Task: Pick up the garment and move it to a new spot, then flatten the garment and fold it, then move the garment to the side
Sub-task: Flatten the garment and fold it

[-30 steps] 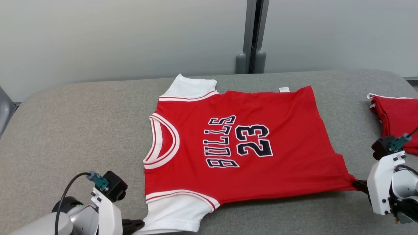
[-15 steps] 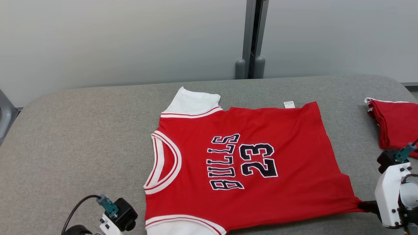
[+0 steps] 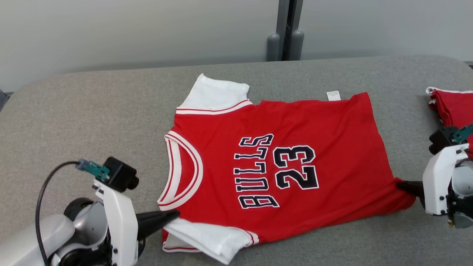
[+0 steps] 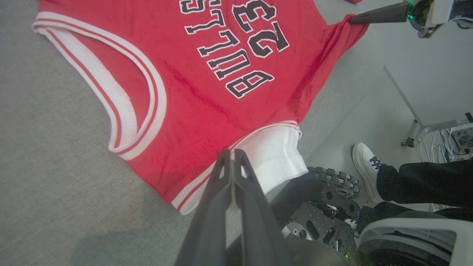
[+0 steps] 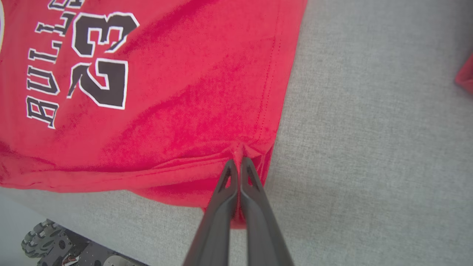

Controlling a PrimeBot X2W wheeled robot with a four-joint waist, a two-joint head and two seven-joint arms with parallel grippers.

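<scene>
The garment (image 3: 281, 155) is a red jersey with white sleeves, "BULLS 23" in black, spread on the grey table (image 3: 92, 111) with its collar toward the left. My left gripper (image 3: 176, 213) is shut on the near white sleeve, which is folded inward; the left wrist view shows the garment (image 4: 192, 96) with that gripper (image 4: 232, 153) pinching the sleeve's outer end. My right gripper (image 3: 399, 183) is shut on the near hem corner, lifted a little. In the right wrist view the gripper (image 5: 238, 162) clamps puckered red cloth of the garment (image 5: 166, 92).
A stack of folded red garments (image 3: 456, 105) lies at the table's right edge. A grey post (image 3: 284, 33) stands behind the table. The left wrist view shows a person's shoe and dark trouser leg (image 4: 369, 166) beside the robot's wheeled base (image 4: 325, 218).
My left gripper has carried the jersey's near edge up and inward; the near white sleeve now folds over. The head camera has also shifted.
</scene>
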